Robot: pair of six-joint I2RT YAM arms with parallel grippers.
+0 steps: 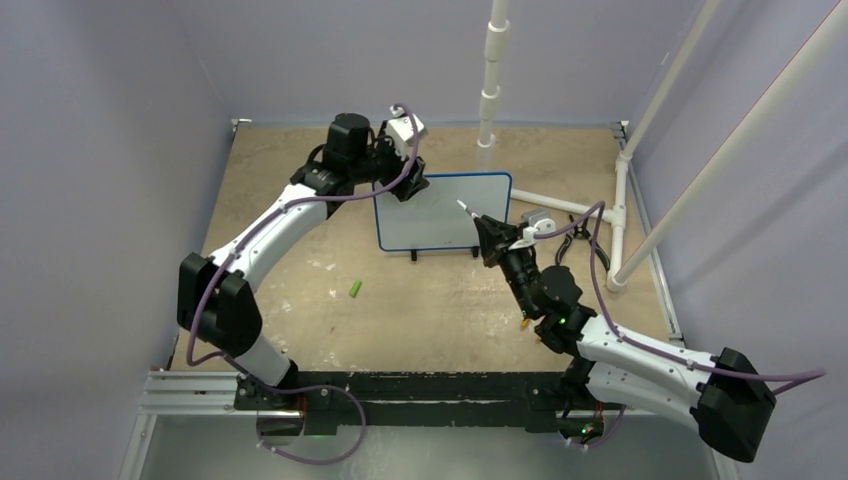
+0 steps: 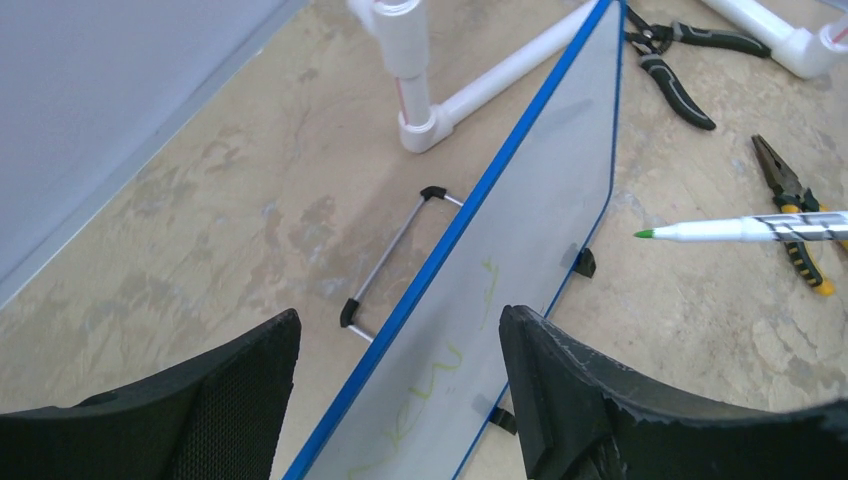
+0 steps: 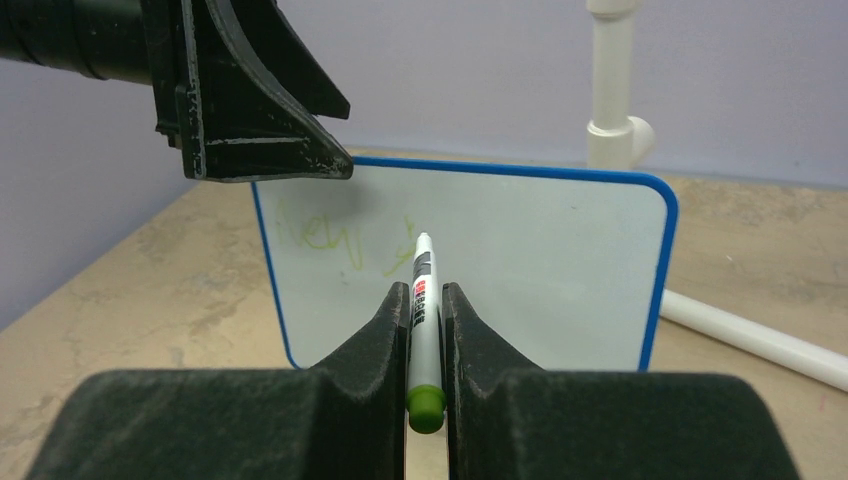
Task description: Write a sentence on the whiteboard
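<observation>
Left gripper (image 1: 405,185) sits at the top-left corner of the whiteboard (image 1: 440,220). In the left wrist view its black, rough-textured fingers (image 2: 250,390) are spread wide, with the board's thin top edge running between them and a clear gap on each side, so it is released and not clamping.

A small green piece (image 1: 355,289) lies on the mottled tan table (image 1: 300,200), in front of the board and to its left.

The whiteboard stands upright mid-table on two small black feet (image 1: 414,254). It has a glossy white face, a thin blue frame and rounded corners. The sentence (image 3: 330,235) is faint green handwriting on the board's upper left. It is readable only as loose strokes in the wrist views and is not visible from the top camera.

Only the left wrist view shows the thin metal wire stand (image 2: 395,255) with black end caps behind the board. The same view shows black-handled pliers (image 2: 680,80) and yellow-and-black pliers (image 2: 800,215) on the table.

The marker (image 3: 423,290) has a white barrel and a green butt end. Its green tip is in the air well short of the board face, not touching it.

Right gripper (image 3: 427,330) is clenched on the marker barrel, padded black fingers pressed against both sides.

White PVC pipes (image 1: 490,80) rise behind and to the right of the board.
</observation>
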